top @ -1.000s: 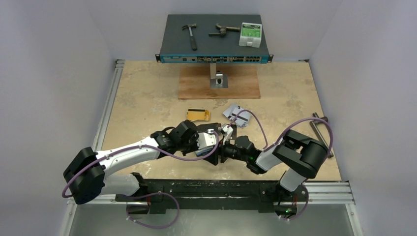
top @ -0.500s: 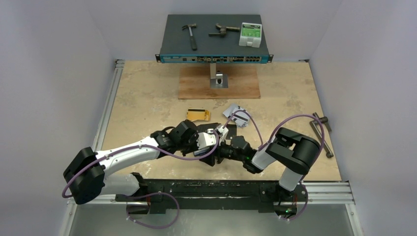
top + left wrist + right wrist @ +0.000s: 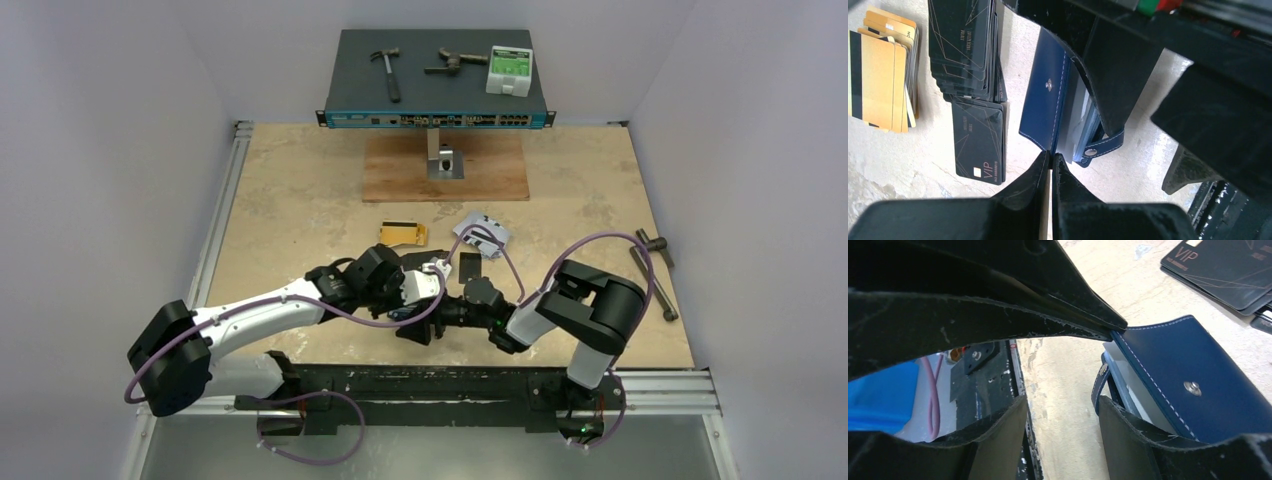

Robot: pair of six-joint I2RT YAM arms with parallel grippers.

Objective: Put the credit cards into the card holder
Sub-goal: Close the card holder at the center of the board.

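My left gripper [image 3: 1050, 157] is shut on the lower edge of the navy card holder's [image 3: 1045, 95] open flap, holding it up off the table. Pale pockets show inside it. The strap with its snap [image 3: 1091, 151] hangs down. My right gripper [image 3: 1062, 402] is open beside the card holder [image 3: 1198, 390], with bare table between its fingers; one finger [image 3: 1128, 440] rests against the holder's strap edge. Left of the holder lie a fanned stack of black credit cards [image 3: 968, 55] and gold ones [image 3: 880, 80]. Silver cards [image 3: 483, 232] lie farther back.
A network switch [image 3: 437, 75] at the back carries a hammer [image 3: 387, 70], a tool and a green-white box [image 3: 509, 69]. A wooden board [image 3: 445, 168] lies in front of it. Metal keys [image 3: 652, 268] lie at the right. The table's metal front rail [image 3: 1020, 390] is close.
My right arm has slid left and nearer, bringing its gripper under the left one beside the holder, its jaws a little narrower. The left gripper has kept its hold.
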